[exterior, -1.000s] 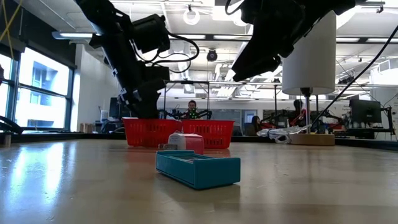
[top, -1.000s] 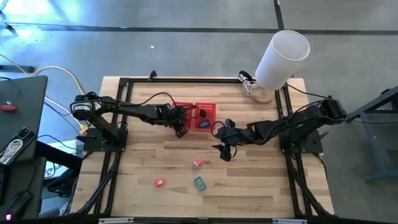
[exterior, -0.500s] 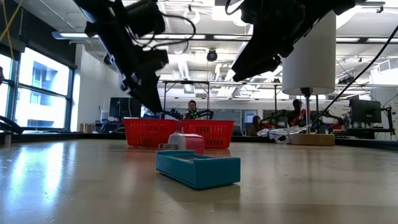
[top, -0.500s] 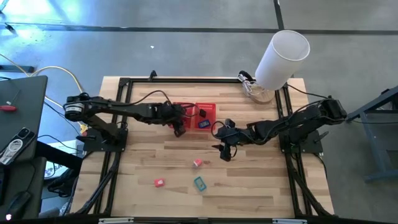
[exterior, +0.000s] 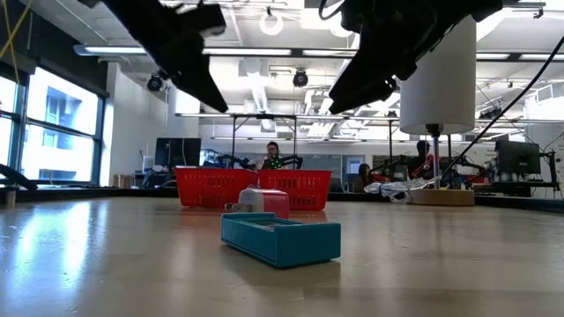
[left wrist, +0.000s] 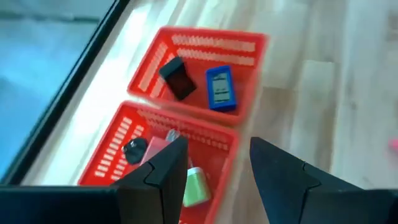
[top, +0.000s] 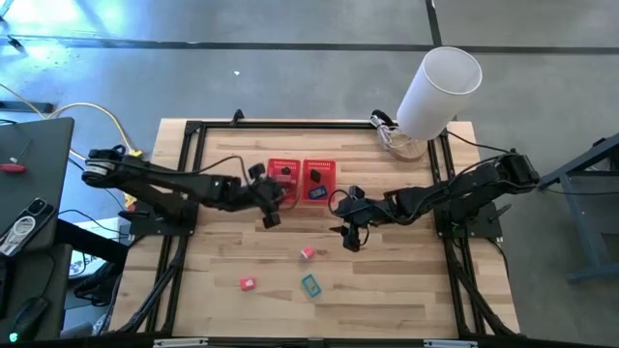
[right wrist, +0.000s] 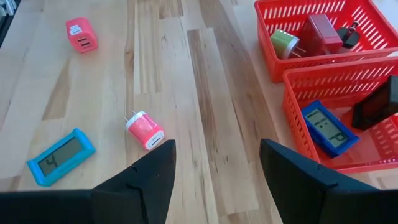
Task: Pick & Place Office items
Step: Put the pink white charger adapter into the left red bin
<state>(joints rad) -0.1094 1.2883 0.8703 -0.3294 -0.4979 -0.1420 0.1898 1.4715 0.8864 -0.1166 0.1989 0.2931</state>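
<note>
Right gripper (top: 350,235): fingers spread wide, nothing between them. It hangs over bare wood just beside the red mesh basket (top: 302,166), on the basket's near-right side. My wrist camera looks past both fingers (right wrist: 140,177) straight onto the loose items.

Closest to it is the pale pink plug adapter (right wrist: 145,130), lying on its side, prongs pointing away from the gripper; its long axis runs diagonally across the line between the fingers. In the high view it sits a little toward the table's front edge from the gripper (top: 307,253). Beyond that are the teal LCD clock (right wrist: 60,156), flat and face up, long axis also diagonal, and the red-pink charger cube (right wrist: 81,34), farthest off.

Left gripper (top: 268,215): fingers parted, empty. It hovers just in front of the basket's left compartment. Its wrist view looks down into the basket: green plug (left wrist: 194,186) plus a small black item (left wrist: 134,148) in one compartment, black clock (left wrist: 179,78) and dark blue clock (left wrist: 219,88) in the other.

So three items remain on the table, all in the front-middle. I judge the right arm better placed for the pale pink adapter: it is nearer and already looking at it. The red-pink cube lies toward the left arm's side.

For the adapter I would rotate the wrist so the fingers close across its short width.
</note>
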